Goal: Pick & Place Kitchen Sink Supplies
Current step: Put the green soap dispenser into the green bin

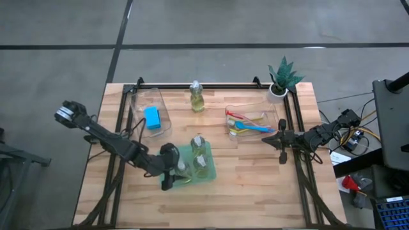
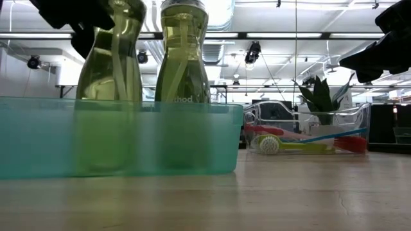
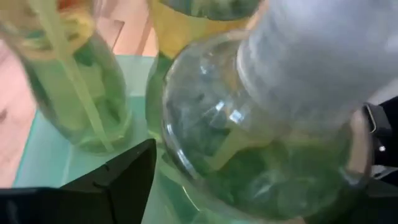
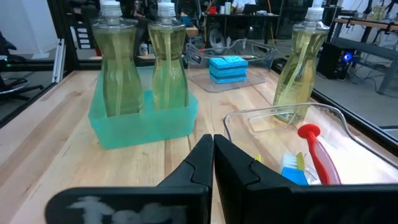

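A teal bin (image 1: pixel 208 174) near the table's middle holds three clear bottles of yellowish liquid with white caps, all standing upright. My left gripper (image 1: pixel 172 172) is open at the bin's left side. Its fingers flank the nearest bottle (image 3: pixel 267 137), which also shows in the low view (image 2: pixel 109 70). A fourth bottle (image 1: pixel 197 97) stands alone by the far edge. A blue sponge (image 1: pixel 152 118) lies in a clear bin. Red, yellow and blue brushes (image 1: pixel 246 124) lie in another clear bin. My right gripper (image 1: pixel 281 137) is shut and empty by that bin's right end; it also shows in the right wrist view (image 4: pixel 213 149). My left gripper comes at the bottle slanting down from the table's left, one finger on each side of the body below the cap (image 3: pixel 311 50). A narrow gap shows beside one finger (image 3: pixel 124 180). Whether the other finger (image 3: pixel 373 130) touches the bottle, I cannot tell.
A small potted plant (image 1: pixel 281 80) stands at the far right corner. A black frame rail (image 1: pixel 211 85) runs along the far edge and down both sides. Bare wood lies along the table's near edge (image 1: pixel 255 198).
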You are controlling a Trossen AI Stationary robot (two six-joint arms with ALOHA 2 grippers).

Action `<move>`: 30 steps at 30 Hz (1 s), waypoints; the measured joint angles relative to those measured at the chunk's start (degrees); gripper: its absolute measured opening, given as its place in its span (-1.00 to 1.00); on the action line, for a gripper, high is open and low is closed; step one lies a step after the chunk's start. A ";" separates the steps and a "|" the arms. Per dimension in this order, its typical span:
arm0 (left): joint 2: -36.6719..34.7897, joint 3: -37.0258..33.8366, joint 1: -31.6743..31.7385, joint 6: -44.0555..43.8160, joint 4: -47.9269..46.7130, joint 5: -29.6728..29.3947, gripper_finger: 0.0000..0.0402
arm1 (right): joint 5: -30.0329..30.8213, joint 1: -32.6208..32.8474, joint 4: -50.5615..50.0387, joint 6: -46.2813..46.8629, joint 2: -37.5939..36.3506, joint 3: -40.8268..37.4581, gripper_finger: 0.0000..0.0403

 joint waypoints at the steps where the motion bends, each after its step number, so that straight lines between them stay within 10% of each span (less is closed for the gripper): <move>1: -0.28 0.05 0.02 -1.03 -0.81 0.18 0.61 | 0.00 -0.02 0.00 0.00 -0.01 0.00 -0.96; 17: -7.63 0.95 0.03 -12.85 -10.77 13.30 0.61 | 0.00 0.00 0.00 0.00 0.01 0.00 -0.96; 30: -17.59 1.34 1.74 -16.30 -30.94 2.76 0.61 | 0.00 0.00 0.00 0.00 0.01 0.00 -0.96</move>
